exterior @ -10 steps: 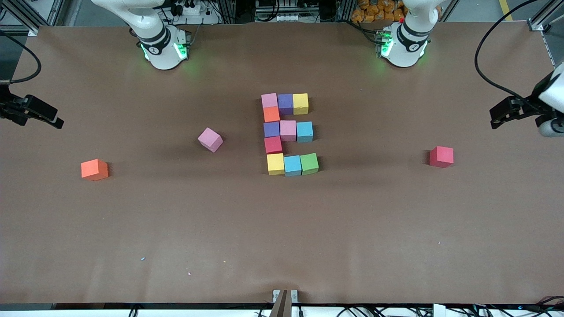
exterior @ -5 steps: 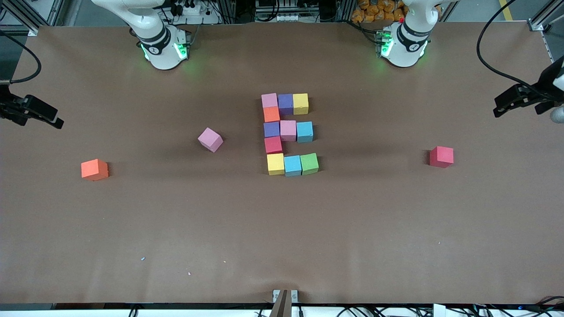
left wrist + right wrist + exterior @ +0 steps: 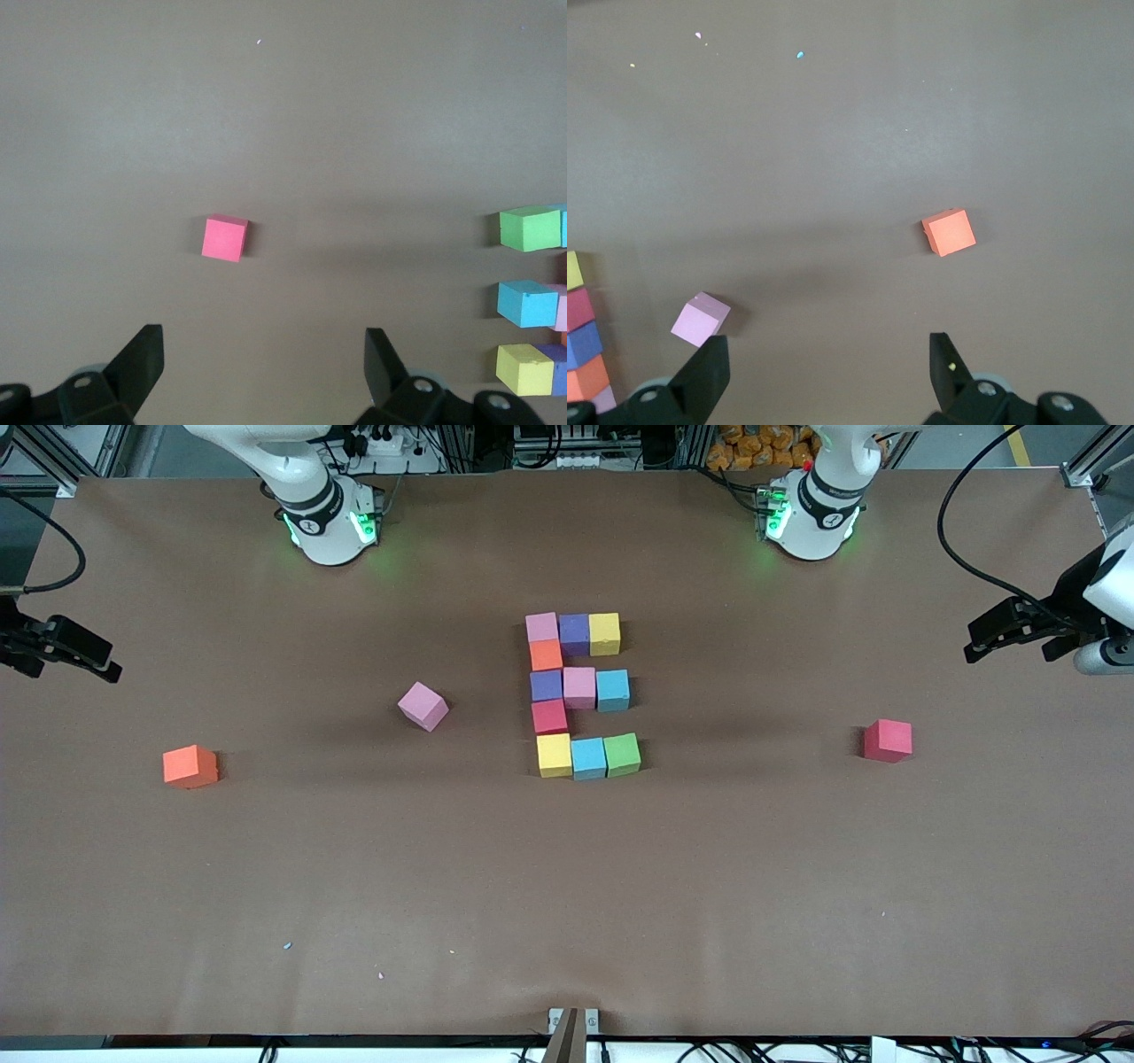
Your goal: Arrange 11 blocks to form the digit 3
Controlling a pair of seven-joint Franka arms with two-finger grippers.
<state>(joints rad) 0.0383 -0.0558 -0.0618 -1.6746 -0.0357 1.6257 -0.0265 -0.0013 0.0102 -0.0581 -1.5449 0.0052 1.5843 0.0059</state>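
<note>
Several foam blocks sit packed together mid-table in three rows joined by a column, from the pink block (image 3: 541, 626) at one corner to the green block (image 3: 622, 754) at the other. Loose blocks lie apart: a pink one (image 3: 423, 706) (image 3: 700, 319), an orange one (image 3: 190, 766) (image 3: 949, 232) and a red one (image 3: 888, 740) (image 3: 224, 238). My left gripper (image 3: 974, 646) (image 3: 264, 359) is open and empty, over the table at the left arm's end. My right gripper (image 3: 111, 671) (image 3: 829, 363) is open and empty, over the right arm's end.
The brown table (image 3: 567, 886) has a few tiny specks (image 3: 287, 945) near the front camera. The left wrist view shows the group's green (image 3: 529, 228), light blue (image 3: 527, 303) and yellow (image 3: 524, 368) blocks at its edge.
My left gripper has shifted a little toward the table's middle and away from the front camera. The right gripper and all blocks have barely moved.
</note>
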